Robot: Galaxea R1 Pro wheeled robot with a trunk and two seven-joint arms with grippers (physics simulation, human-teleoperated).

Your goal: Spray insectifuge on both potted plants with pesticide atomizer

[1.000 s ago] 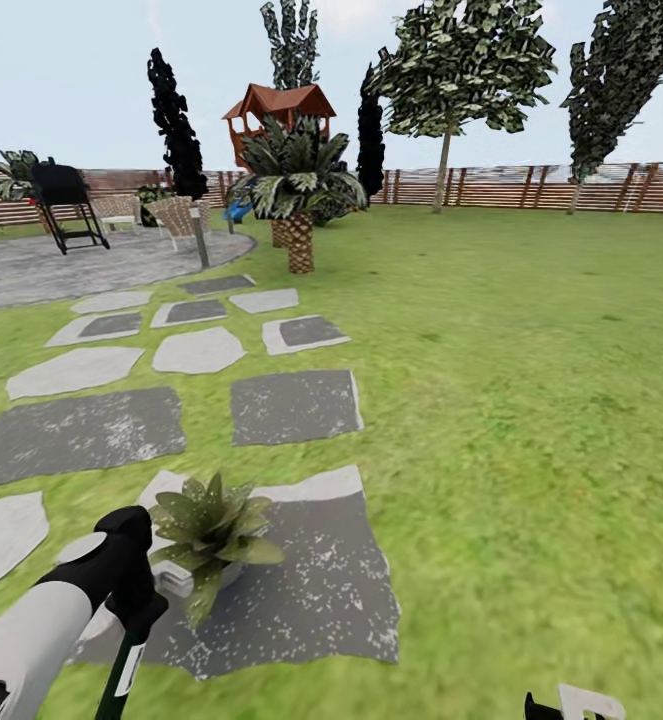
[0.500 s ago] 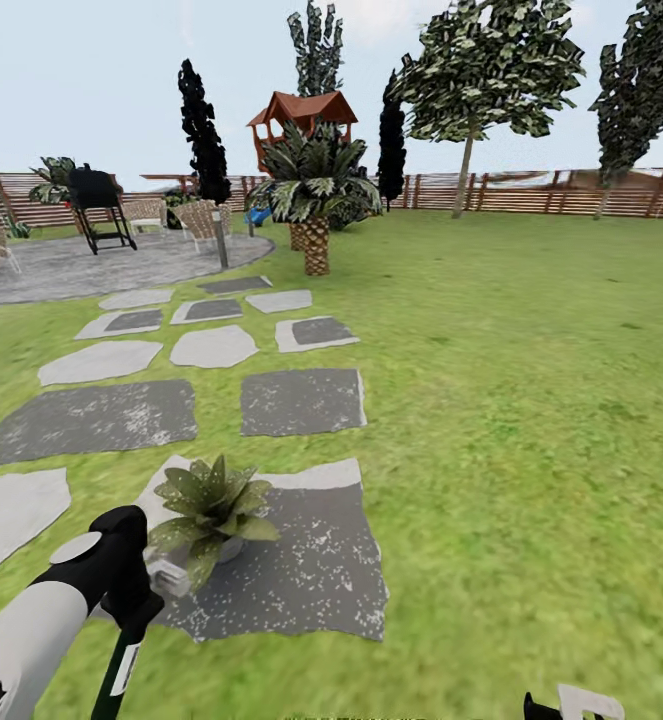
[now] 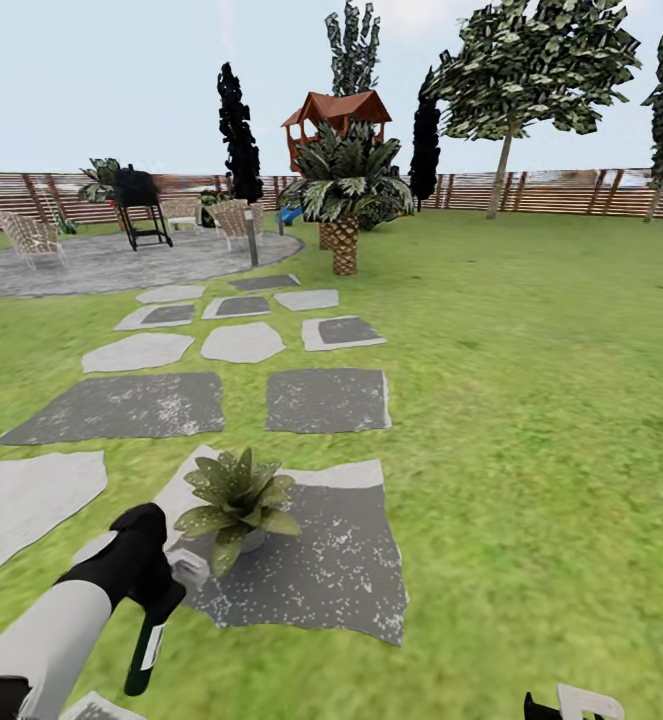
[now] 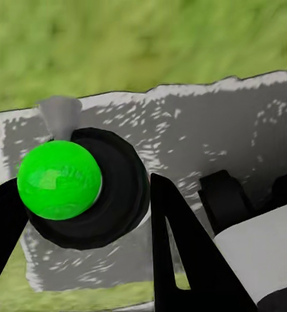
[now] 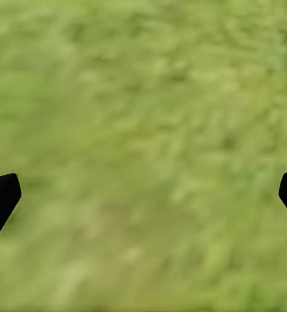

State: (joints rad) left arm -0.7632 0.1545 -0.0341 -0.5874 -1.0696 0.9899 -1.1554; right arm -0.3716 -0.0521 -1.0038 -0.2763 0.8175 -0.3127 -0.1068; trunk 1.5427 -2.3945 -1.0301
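My left gripper [image 3: 157, 588] is shut on the pesticide atomizer [image 3: 149, 646]. Its dark body hangs down and its white trigger head [image 3: 189, 570] points at a potted plant [image 3: 239, 497], a speckled green rosette in a small grey pot on a dark stepping stone [image 3: 331, 560]. In the left wrist view the left gripper [image 4: 85, 214] has its black fingers [image 4: 176, 253] around the atomizer's round black body [image 4: 117, 195], which carries a bright green ball. My right gripper [image 5: 143, 195] is open over bare grass, and a bit of it shows at the lower right [image 3: 571, 704].
Grey and white stepping stones [image 3: 121, 405] lead to a round paved patio [image 3: 101, 262] with chairs and a black grill [image 3: 139, 205]. A palm [image 3: 345, 215] stands beyond them, and a brown slatted fence [image 3: 551, 192] closes the lawn. Open grass lies to the right.
The camera has turned, so the whole scene has slid right. My left gripper still holds the atomizer beside the plant, with more of the bottle showing now.
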